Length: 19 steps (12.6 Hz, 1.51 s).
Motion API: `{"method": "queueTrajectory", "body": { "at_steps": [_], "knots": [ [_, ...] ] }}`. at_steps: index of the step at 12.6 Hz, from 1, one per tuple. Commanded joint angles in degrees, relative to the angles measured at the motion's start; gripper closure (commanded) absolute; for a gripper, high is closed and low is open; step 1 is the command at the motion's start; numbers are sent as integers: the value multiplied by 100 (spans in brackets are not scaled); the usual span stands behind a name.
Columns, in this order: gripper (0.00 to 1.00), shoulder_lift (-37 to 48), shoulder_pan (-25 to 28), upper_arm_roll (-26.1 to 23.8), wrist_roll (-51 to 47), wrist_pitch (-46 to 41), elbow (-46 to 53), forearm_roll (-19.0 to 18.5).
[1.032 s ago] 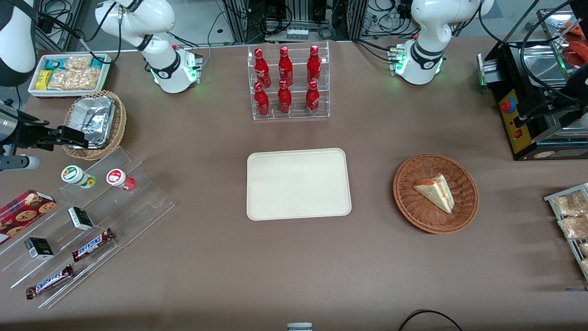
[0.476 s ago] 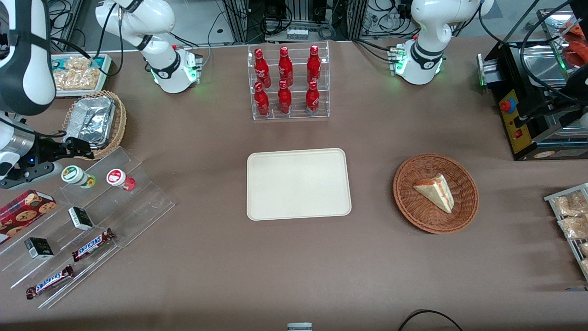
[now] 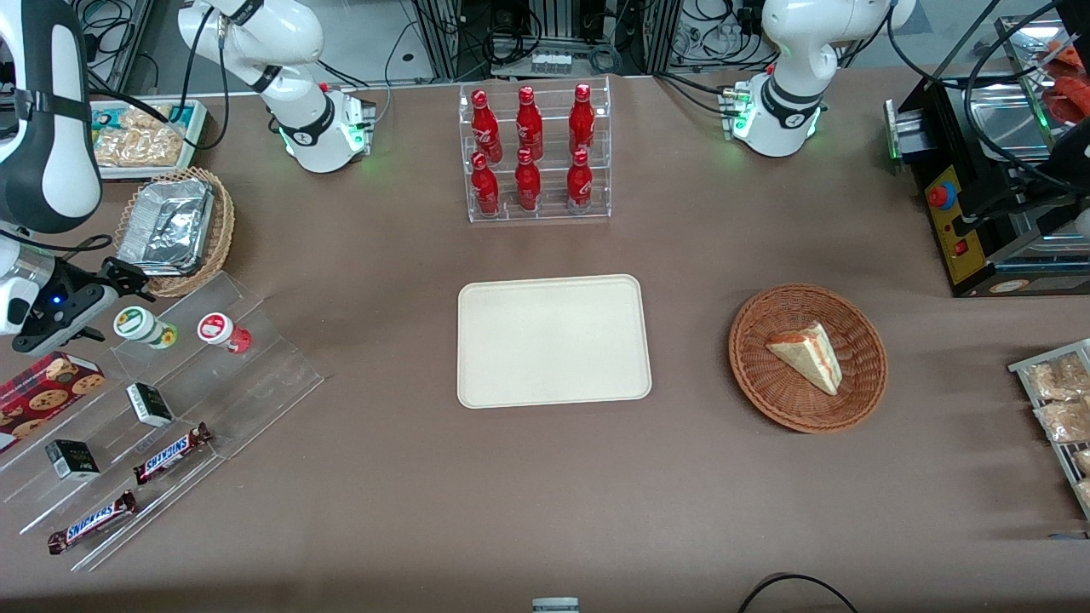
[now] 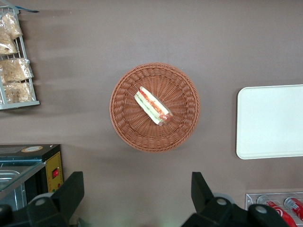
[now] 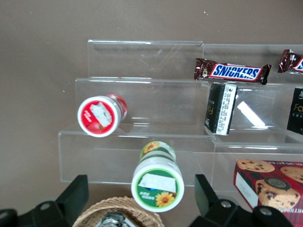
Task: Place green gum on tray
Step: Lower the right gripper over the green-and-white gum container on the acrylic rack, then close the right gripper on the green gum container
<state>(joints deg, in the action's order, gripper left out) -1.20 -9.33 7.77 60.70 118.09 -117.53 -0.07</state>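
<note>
Nothing is done yet: the tray (image 3: 553, 340) at the table's centre sits bare. My gripper (image 3: 100, 298), fingers spread wide and holding nothing, hangs high up beside the green gum (image 3: 136, 323), upright on the clear stand (image 3: 255, 366) near the working arm's edge; grasping and carrying remain.

Gripper (image 5: 139, 201) fingertips showed at the right wrist frame edge, wicker basket (image 5: 118, 215) cut to a sliver there, cookie box (image 5: 270, 182) cropped, second Snickers bar (image 5: 291, 60) half out, black packet's (image 5: 220, 108) print too small to read
</note>
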Motion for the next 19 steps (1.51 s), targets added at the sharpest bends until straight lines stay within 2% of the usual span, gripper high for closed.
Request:
{"method": "queueTrajectory", "body": {
  "at_steps": [1, 10, 11, 12, 13, 14, 16, 19],
  "knots": [
    [0, 23, -86, -4, 249, 441, -261, -72],
    [0, 14, -183, -4, 451, 1461, -1017, -10],
    [9, 15, -192, -4, 530, 1471, -1035, -10],
    [35, 6, -192, 5, 652, 1471, -1036, -19],
    [75, -3, -201, 5, 723, 1445, -1027, -19],
    [100, 6, -201, 5, 732, 1401, -1009, -45],
    [100, 23, -166, -4, 724, 1235, -852, -54],
    [100, -47, -17, -65, 540, 533, -185, -11]
  ]
}}
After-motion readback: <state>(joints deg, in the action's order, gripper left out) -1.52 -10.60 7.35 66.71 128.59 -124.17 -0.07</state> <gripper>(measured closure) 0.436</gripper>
